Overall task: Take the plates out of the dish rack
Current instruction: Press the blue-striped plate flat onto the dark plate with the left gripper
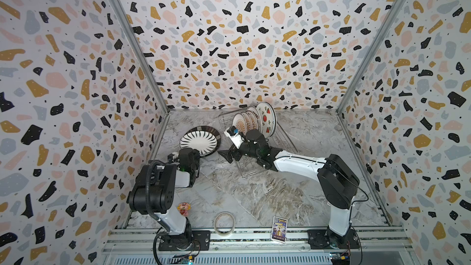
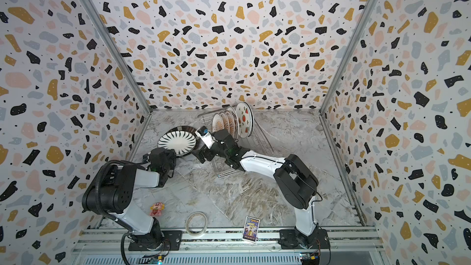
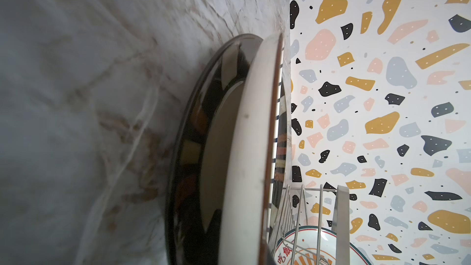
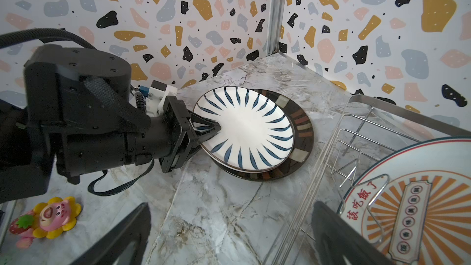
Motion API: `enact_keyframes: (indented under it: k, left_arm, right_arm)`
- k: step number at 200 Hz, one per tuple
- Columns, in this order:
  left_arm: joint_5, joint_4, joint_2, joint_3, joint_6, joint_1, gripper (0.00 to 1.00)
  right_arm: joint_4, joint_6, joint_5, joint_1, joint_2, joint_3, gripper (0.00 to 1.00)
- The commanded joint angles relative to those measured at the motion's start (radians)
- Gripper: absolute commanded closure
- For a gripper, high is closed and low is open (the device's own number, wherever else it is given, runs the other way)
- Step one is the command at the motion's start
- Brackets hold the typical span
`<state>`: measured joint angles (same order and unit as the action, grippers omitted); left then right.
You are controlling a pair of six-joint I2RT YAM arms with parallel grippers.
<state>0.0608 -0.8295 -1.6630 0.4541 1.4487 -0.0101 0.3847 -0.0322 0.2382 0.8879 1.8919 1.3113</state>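
Note:
A white plate with dark radial stripes (image 1: 200, 141) (image 4: 244, 128) lies on a dark-rimmed plate (image 1: 205, 129) (image 4: 302, 133) on the table, left of the dish rack (image 1: 280, 137) (image 4: 356, 123). My left gripper (image 4: 215, 131) is shut on the striped plate's near rim; its wrist view shows that plate's white underside (image 3: 249, 149). Several plates stand upright in the rack, the nearest an orange sunburst plate (image 1: 239, 123) (image 4: 420, 200) and a watermelon plate (image 1: 266, 118) at the back. My right gripper (image 4: 232, 205) hangs open over the rack's front left corner, holding nothing.
A tape ring (image 1: 224, 223), a small pink toy (image 1: 183, 208) and a printed card box (image 1: 279, 228) sit near the front edge. Patterned walls close in the left, back and right. The left arm's body (image 1: 155, 187) stands front left.

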Motion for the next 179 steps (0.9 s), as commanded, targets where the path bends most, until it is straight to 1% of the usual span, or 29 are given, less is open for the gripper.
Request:
enact_keyframes:
  k: [1,25,37,48,53,113,147,179]
  left_arm:
    - [0.003,-0.103,0.008,0.030,-0.006,0.007,0.81]
    - [0.028,-0.064,0.009,0.038,-0.026,0.007,0.75]
    - [0.051,-0.037,0.015,0.041,-0.037,0.009,0.74]
    - [0.078,-0.021,0.019,0.044,-0.052,0.010,0.69]
    - [0.090,-0.006,0.019,0.047,-0.055,0.011,0.68]
    - [0.156,0.023,-0.003,0.054,-0.069,0.013,0.68]
    - [0.151,-0.018,-0.047,0.057,-0.059,0.015,0.70]
    - [0.199,0.019,-0.057,0.073,-0.079,0.019,0.69]
  right_arm:
    - [-0.010,0.004,0.000,0.004,-0.022,0.023,0.01]
    - [-0.015,0.004,0.001,0.004,-0.027,0.016,0.01]
    - [-0.017,0.004,-0.004,0.004,-0.029,0.016,0.01]
    - [-0.018,0.002,-0.007,0.004,-0.030,0.016,0.01]
    - [-0.019,0.002,-0.005,0.005,-0.030,0.017,0.01]
    - [-0.030,0.005,-0.011,0.005,-0.030,0.019,0.01]
    - [-0.038,0.009,-0.019,0.005,-0.027,0.023,0.01]
    - [-0.041,0.010,-0.022,0.004,-0.027,0.023,0.01]
